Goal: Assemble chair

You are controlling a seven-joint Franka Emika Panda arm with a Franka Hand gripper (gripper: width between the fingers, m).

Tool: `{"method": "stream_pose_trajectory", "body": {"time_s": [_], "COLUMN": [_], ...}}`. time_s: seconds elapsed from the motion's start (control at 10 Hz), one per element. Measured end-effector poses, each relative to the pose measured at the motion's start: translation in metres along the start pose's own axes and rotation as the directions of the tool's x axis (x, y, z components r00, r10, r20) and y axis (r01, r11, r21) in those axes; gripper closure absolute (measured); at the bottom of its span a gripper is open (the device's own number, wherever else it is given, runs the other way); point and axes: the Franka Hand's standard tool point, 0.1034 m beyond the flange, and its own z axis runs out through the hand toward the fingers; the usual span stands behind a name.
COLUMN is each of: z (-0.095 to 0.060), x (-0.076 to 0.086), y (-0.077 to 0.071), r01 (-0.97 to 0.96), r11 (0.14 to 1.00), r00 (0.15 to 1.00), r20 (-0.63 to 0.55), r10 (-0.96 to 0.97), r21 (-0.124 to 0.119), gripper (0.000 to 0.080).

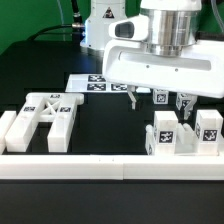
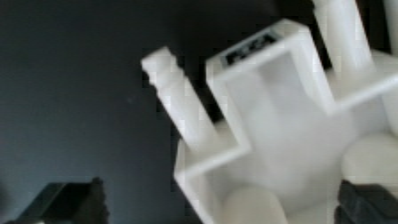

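The black desk (image 1: 100,125) carries a white X-braced frame (image 1: 45,113) at the lower left of the exterior view. The marker board (image 1: 95,83) lies flat near the upper middle, and tagged blocks (image 1: 166,135) cluster at the lower right. A low white rail (image 1: 110,168) runs along the bottom.

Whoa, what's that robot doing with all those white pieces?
The robot is building a chair from loose white parts. Right now its gripper hangs open over the black table, holding nothing. Just below it, on the exterior view's right, stand blocky tagged parts. The wrist view shows a white pegged part close under the gripper, not gripped. The X-braced frame lies by itself on the exterior view's left. It looks about to pick a piece, though that is a guess.
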Motion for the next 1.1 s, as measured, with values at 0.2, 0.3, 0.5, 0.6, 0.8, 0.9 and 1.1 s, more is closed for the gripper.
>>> {"method": "stream_pose_trajectory", "body": {"time_s": [0.2, 0.3, 0.5, 0.6, 0.8, 0.9, 1.1], "z": [0.009, 0.014, 0.013, 0.013, 0.014, 0.014, 0.018], "x": [-0.002, 0.000, 0.022, 0.022, 0.021, 0.021, 0.021], "y": [0.000, 0.000, 0.007, 0.005, 0.005, 0.005, 0.008], "r01": [0.012, 0.049, 0.150, 0.141, 0.142, 0.143, 0.232], "r11": [1.000, 0.999, 0.989, 0.990, 0.990, 0.990, 0.973], "r00": [1.000, 0.999, 0.988, 0.990, 0.989, 0.989, 0.973], "r20": [0.000, 0.003, 0.042, 0.030, 0.032, 0.032, -0.013], "r10": [-0.012, -0.049, -0.150, -0.140, -0.142, -0.142, -0.232], "r21": [-0.005, -0.010, -0.013, -0.010, -0.012, -0.012, -0.008], "gripper": [0.0150, 0.0150, 0.0150, 0.0150, 0.0150, 0.0150, 0.0150]}}
